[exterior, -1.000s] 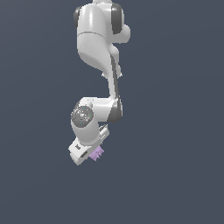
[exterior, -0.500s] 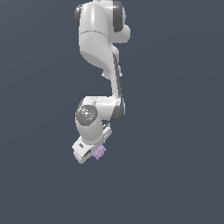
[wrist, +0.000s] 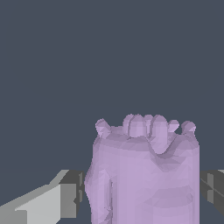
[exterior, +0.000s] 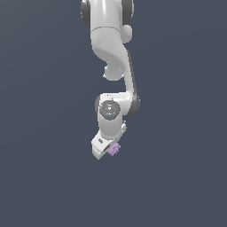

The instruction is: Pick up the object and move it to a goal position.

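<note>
Item under inspection: the white Panda arm (exterior: pixel 111 53) hangs down from the top of the exterior view, its wrist bent so that the hand (exterior: pixel 107 150) points down and toward the exterior view's right.

Hand state: clenched on the object (exterior: pixel 115 149). In the wrist view the pale lilac lump (wrist: pixel 144 175) fills the space between the two grey fingers (wrist: pixel 68 194), one seen at either side of it, and both appear pressed against its flanks. The bumpy upper edge of the lump shows clearly; its underside is cut off by the frame edge.

Object location: at the tip of the hand, seen in the exterior view as a small purple piece projecting from the white hand body. Nothing is visible beneath it. No tabletop edge, shadow or contact surface can be made out against the plain dark grey background, so whether the object is lifted clear cannot be confirmed from the pictures, though it appears to be carried.

Progress assessment: the pick-up step is judged complete, as the grasp looks secure and centred. The transfer step remains open. No goal marker is visible in either view, so the remaining travel cannot be judged.

Risk noted: the lumpy, uneven flanks may offer little flat contact, so slippage during motion is possible.
</note>
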{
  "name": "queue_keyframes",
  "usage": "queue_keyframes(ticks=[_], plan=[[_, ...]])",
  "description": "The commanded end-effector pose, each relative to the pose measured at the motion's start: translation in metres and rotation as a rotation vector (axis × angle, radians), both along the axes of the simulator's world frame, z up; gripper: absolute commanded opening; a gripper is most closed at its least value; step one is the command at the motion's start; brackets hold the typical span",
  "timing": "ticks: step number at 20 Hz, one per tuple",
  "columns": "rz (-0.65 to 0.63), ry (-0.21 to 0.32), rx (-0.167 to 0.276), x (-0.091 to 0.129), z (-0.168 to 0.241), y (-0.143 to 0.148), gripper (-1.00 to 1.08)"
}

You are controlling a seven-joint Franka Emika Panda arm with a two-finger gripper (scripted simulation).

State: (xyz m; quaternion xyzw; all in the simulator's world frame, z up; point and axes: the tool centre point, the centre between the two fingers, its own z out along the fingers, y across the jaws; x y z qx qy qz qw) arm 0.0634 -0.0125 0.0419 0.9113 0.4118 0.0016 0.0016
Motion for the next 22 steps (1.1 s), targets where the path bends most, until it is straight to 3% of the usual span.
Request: queue_keyframes(ticks=[1,13,22], plan=[[0.002,0.002,0.001,-0.011,-0.001,0.028,-1.0],[0.003,0.004,0.001,-0.056,-0.002,0.144,-1.0],[0.003,0.004,0.002,-0.065,-0.002,0.173,-1.0]])
